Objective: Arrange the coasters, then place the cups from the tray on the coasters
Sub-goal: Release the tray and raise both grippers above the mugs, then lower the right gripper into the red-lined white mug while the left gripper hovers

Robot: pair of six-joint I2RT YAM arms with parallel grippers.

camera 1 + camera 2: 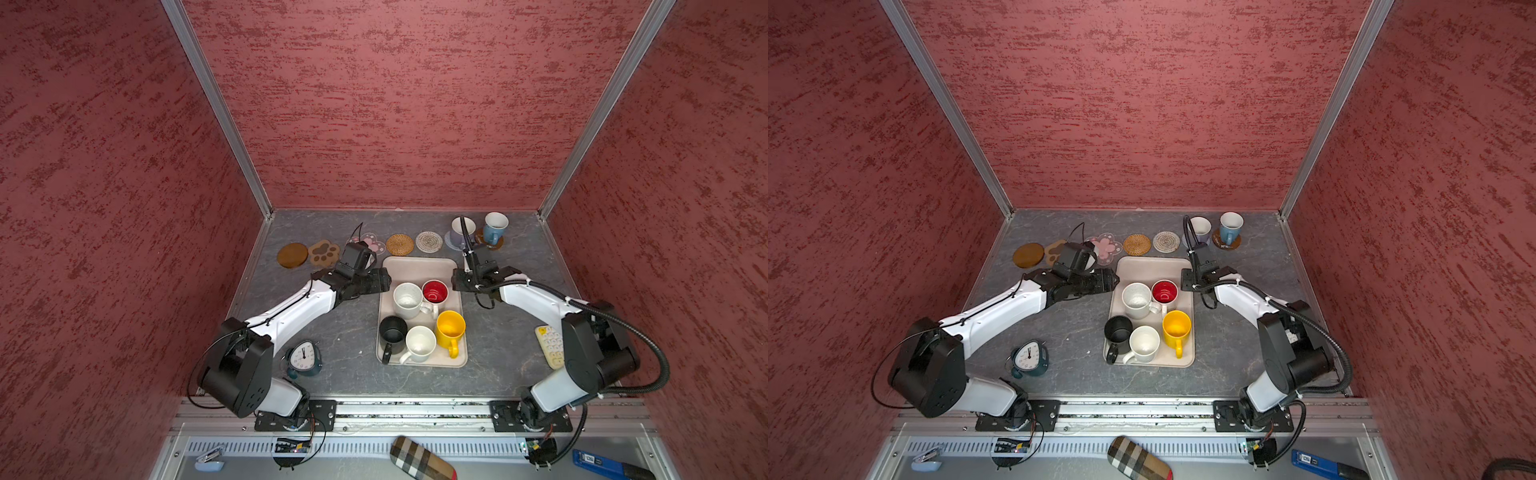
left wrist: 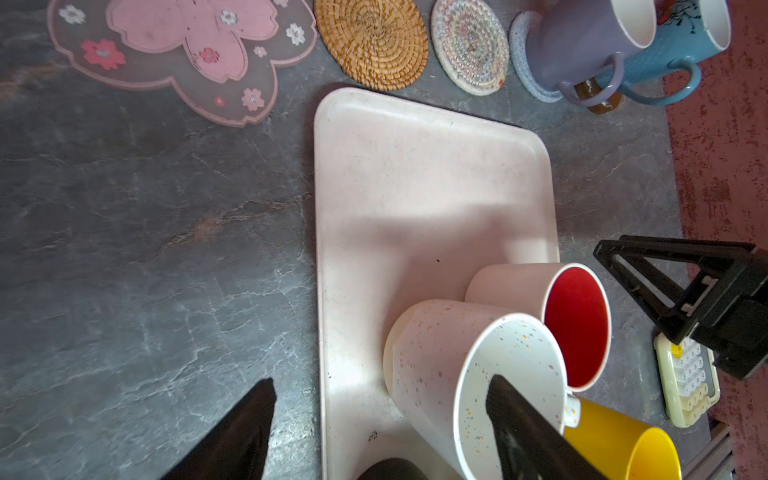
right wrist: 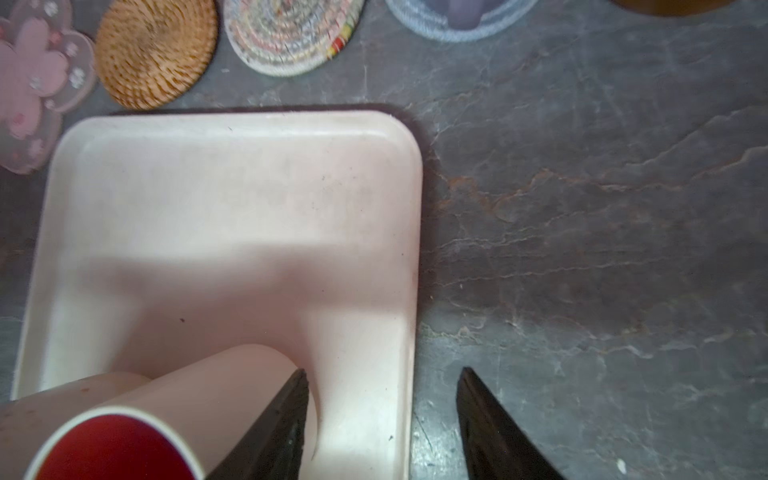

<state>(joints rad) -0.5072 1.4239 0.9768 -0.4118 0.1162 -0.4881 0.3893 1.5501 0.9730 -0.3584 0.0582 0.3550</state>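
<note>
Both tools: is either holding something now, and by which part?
Nothing is held. The left tool and the right tool stand open over the edges of the beige rectangular tray.

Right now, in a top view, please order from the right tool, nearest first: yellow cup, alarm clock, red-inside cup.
1. Red-inside cup, right beside the right tool.
2. Yellow cup, on the tray, front right.
3. Alarm clock, far left.

Mottled red textured walls (image 1: 374, 104), joined by aluminium corner posts (image 1: 217, 108), enclose a grey marbled tabletop (image 1: 345, 345).
</note>
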